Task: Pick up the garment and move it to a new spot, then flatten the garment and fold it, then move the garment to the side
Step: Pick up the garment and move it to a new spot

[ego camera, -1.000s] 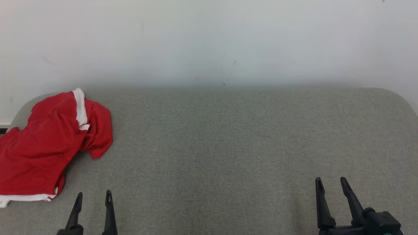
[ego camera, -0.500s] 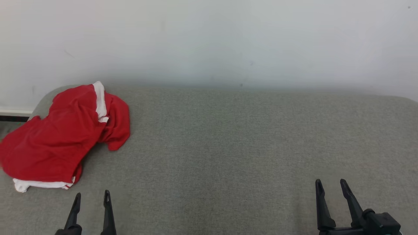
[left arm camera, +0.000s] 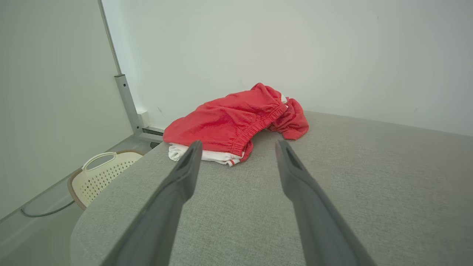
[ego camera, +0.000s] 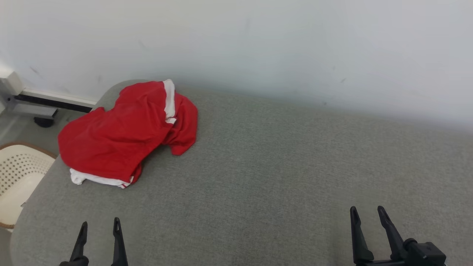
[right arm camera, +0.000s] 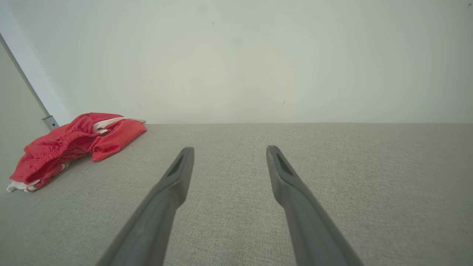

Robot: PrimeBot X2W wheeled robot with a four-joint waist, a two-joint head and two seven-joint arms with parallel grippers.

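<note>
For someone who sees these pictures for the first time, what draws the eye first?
The red garment with white trim lies crumpled at the far left corner of the grey padded surface. The left gripper and right gripper stand open and empty at its near edge. A cream perforated basket sits low beside its left end.

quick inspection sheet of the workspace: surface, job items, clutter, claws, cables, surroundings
surface: grey fabric-covered table, rounded corners
job's things: red garment with white trim, crumpled in a heap at the far left corner, not flattened
clutter: nothing seen
claws: left claw and right claw both open, holding nothing, at the near side, apart from the garment
cables: one thin cable on the floor left of the table
surroundings: white wall behind; cream perforated basket on the floor to the left
</note>
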